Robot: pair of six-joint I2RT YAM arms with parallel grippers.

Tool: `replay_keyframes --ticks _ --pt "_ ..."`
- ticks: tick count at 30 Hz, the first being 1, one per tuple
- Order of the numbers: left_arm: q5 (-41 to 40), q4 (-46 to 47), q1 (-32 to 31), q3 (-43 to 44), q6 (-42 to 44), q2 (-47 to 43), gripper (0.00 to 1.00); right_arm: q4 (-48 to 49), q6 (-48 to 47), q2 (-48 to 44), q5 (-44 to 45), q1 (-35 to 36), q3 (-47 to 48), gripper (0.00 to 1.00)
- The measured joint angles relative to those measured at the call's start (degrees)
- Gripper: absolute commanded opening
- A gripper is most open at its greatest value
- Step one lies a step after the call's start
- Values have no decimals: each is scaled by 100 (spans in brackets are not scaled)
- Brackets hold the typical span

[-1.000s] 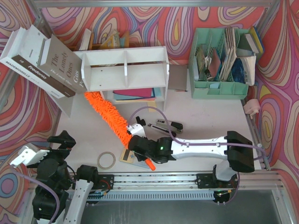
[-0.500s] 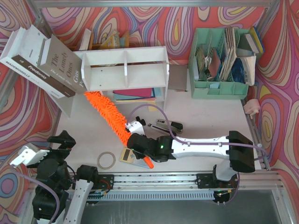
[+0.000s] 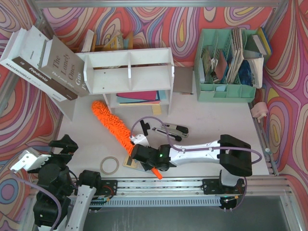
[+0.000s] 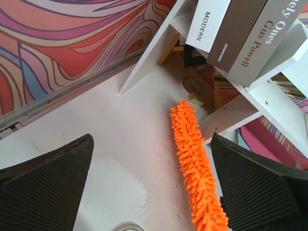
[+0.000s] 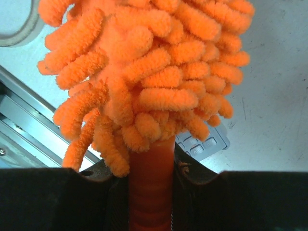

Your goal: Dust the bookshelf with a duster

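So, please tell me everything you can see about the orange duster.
The duster is bright orange, with a long head of fluffy chenille-like strands and a thin, smooth plastic-looking handle. The right gripper is shut on the handle just below the head; the handle's end sticks out behind it. The duster runs diagonally over the table, its tip near the lower left corner of the bookshelf, apparently not touching it.

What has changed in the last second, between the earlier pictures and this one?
The right gripper, jaws shut on the duster, drew it back toward the near edge. Its fluffy tip, which lay against the lower left corner of the bookshelf, now lies just off it. The left gripper, open, the bookshelf, the stapler and the tape roll stayed where they were.
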Motion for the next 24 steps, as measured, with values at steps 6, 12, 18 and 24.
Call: replay_keyframes --ticks 6,12,18,24 --pt "0 0 0 -2 0 0 99 -98 -48 114 -37 -7 179 0" --pt "0 0 0 0 0 0 99 118 -398 114 -52 -7 811 0" --pt "-2 0 0 0 2 0 99 350 -802 459 -229 -11 1589 0" --pt "-22 0 0 0 2 0 99 581 -981 1303 -544 -26 1891 0"
